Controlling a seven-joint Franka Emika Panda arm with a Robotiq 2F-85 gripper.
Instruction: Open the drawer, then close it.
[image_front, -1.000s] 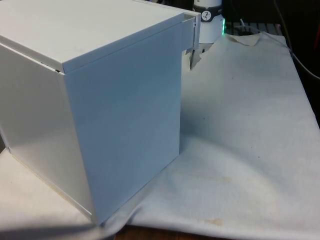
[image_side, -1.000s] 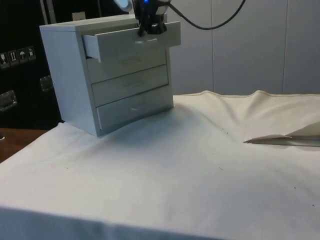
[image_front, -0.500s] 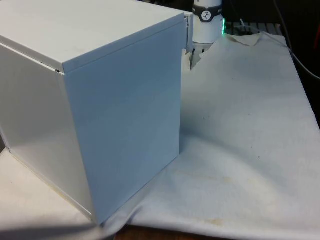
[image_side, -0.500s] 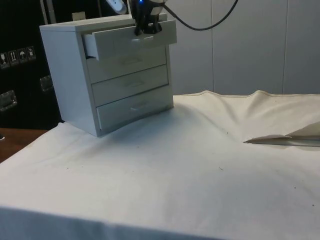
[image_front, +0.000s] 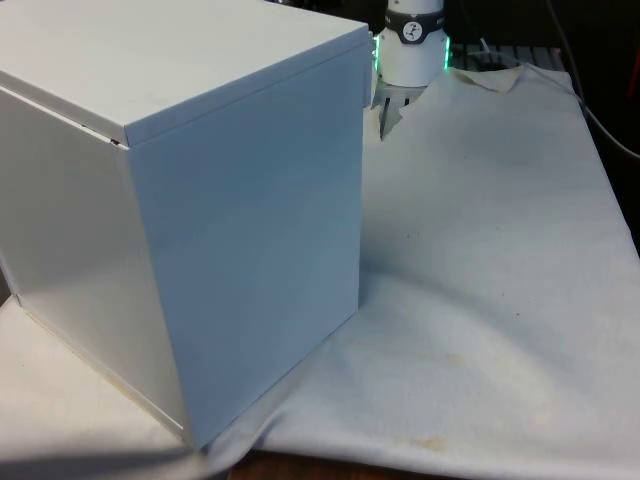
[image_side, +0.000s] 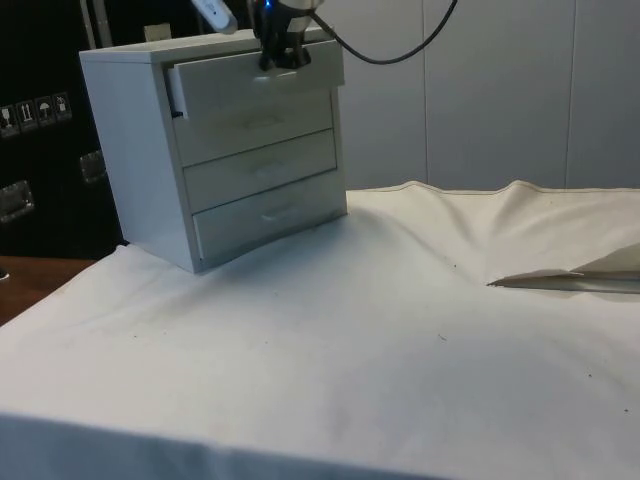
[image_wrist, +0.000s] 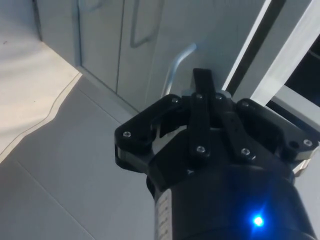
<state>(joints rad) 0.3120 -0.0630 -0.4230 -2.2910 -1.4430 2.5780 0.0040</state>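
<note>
Front view: the white wooden chest of drawers (image_front: 190, 200) stands near, on the front view's left, back turned. Side view: the black two-finger gripper (image_side: 281, 62) meets the slightly open white top drawer (image_side: 255, 82). Wrist view: closed fingers (image_wrist: 202, 95) press the drawer front beside its curved metal handle (image_wrist: 176, 67).

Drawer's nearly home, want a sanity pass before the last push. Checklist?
1. Top drawer flush with the chest of drawers: not ok, it juts out slightly in the side view.
2. Gripper at the top drawer's front: ok, right by the metal handle.
3. Three lower drawers shut: ok.
4. Chest sitting flat on the white cloth: ok.
5. Black cable free of the chest: cannot tell.
</note>
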